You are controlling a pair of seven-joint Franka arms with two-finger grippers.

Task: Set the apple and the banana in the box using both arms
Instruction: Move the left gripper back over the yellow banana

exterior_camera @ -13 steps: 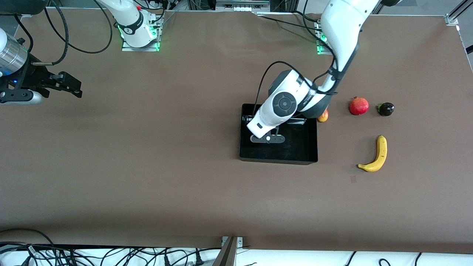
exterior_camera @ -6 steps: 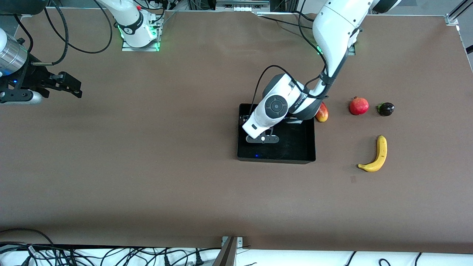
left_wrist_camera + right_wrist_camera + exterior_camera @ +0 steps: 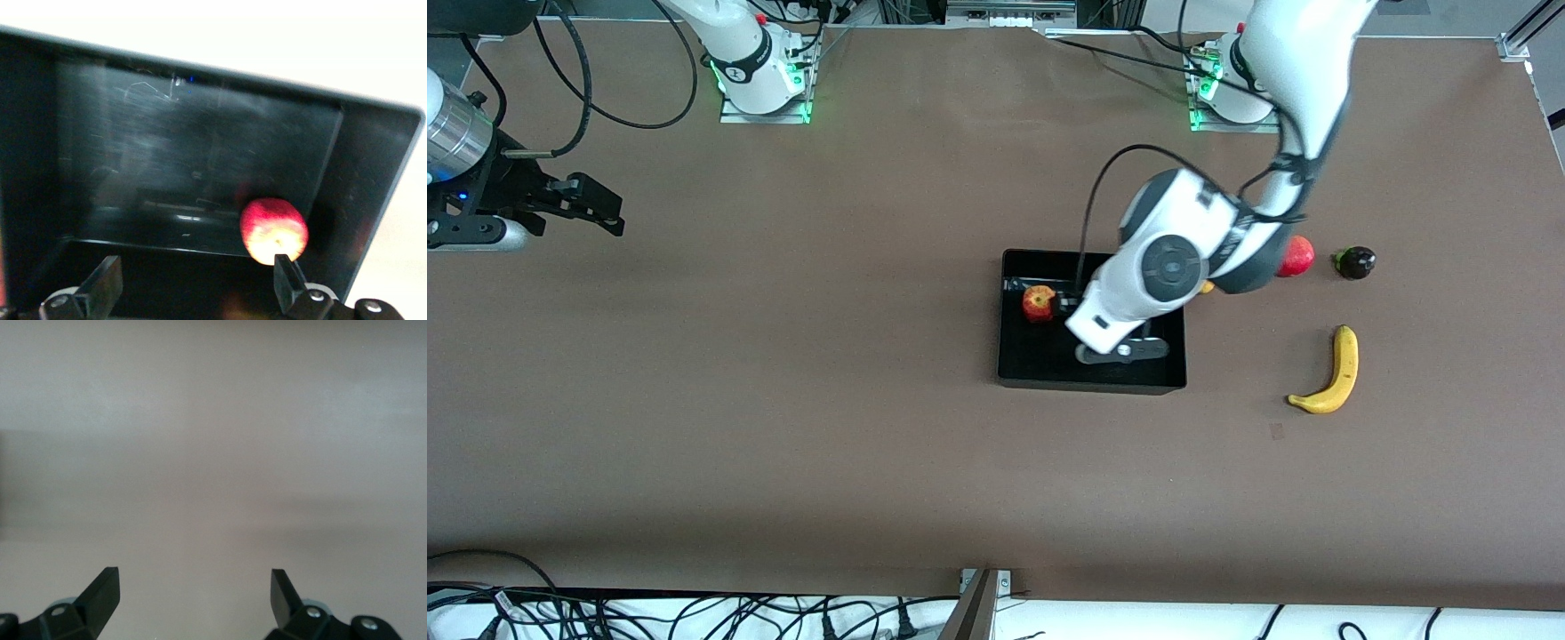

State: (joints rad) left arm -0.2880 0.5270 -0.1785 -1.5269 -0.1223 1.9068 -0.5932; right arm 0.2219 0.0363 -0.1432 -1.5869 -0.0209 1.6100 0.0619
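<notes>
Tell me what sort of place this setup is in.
Most likely a robotics lab: two white arms bolted to a brown-covered table, loose cables along its edge, and test fruit such as a banana beside a black box.

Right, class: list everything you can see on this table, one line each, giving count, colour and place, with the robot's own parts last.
box: one, black, mid-table.
apple: one, red with yellow, in the box, at its end toward the right arm.
banana: one, yellow, on the table toward the left arm's end, nearer the front camera than the pomegranate.
pomegranate: one, red, partly hidden by the left arm.
dark fruit: one, blackish, beside the pomegranate.
left gripper: black, open, over the box.
right gripper: black, open, waiting over bare table.
</notes>
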